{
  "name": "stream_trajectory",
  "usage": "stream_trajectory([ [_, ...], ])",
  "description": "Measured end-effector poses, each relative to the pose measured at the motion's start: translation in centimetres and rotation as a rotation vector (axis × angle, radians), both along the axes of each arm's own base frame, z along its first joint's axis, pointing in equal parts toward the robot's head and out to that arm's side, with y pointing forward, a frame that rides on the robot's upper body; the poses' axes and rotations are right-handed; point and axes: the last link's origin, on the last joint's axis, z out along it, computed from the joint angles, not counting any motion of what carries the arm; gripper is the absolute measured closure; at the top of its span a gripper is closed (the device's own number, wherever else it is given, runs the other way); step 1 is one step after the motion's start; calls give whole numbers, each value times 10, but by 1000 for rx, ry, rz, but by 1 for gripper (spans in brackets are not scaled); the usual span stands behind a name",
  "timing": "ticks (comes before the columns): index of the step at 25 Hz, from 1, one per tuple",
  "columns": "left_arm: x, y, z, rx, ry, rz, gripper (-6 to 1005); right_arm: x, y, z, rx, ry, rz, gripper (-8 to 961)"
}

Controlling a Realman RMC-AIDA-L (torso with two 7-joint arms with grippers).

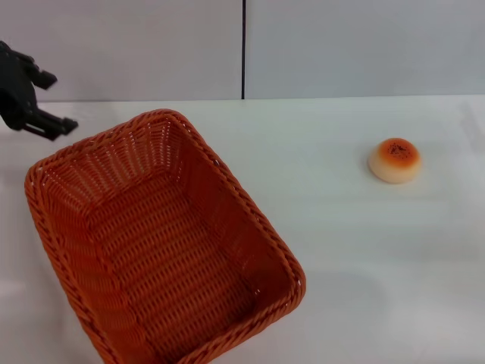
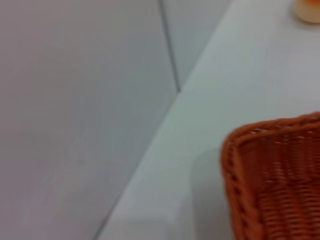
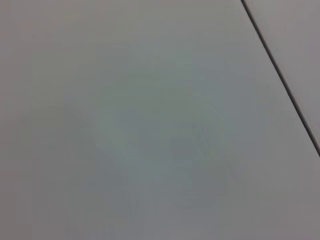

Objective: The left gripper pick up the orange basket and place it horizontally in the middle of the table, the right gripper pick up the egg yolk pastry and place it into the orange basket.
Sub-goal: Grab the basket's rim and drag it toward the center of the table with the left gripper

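The orange basket [image 1: 163, 243] sits empty and askew, near left on the table [image 1: 341, 250]. The left gripper [image 1: 47, 125] hovers parted, empty, far left. The egg yolk pastry [image 1: 394, 160] waits right; both steps seem undone.

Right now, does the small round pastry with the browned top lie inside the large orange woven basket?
No. In the head view the egg yolk pastry sits on the white table, well apart from the empty orange basket.
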Motion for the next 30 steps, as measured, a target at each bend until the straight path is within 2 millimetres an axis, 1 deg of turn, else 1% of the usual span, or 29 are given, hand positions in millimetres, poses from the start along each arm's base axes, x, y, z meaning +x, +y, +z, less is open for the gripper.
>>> stream_trajectory([
  [11,4,-2,-20,-26,14,54,237,4,-3,0,11,24,-25,347],
  [14,2,-2,-31,-29,36,52,238,5,-3,-1,10,25,-27,347],
  [15,0,-1,-41,-30,52,58,238,6,-5,-1,9,26,-31,347],
  [16,0,-1,-41,-30,52,58,238,6,-5,-1,9,26,-31,347],
  [17,0,0,-48,-27,65,55,238,6,-5,-1,9,26,-33,347],
  [18,0,0,-48,-27,65,55,239,7,-6,-1,9,27,-34,347],
  [20,-1,2,-58,-17,64,48,239,8,-7,-1,8,28,-38,347],
  [21,-1,2,-58,-17,64,48,239,8,-7,-1,8,28,-38,347],
  [23,-3,5,-70,-19,58,44,239,9,-8,-1,7,29,-41,347],
  [26,-4,7,-76,-19,64,39,240,9,-9,-2,2,26,-41,347],
  [27,-7,8,-87,-17,91,18,240,10,-10,-3,-4,25,-42,347],
  [30,-8,8,-89,-11,100,11,241,11,-12,-4,-9,25,-45,347],
])
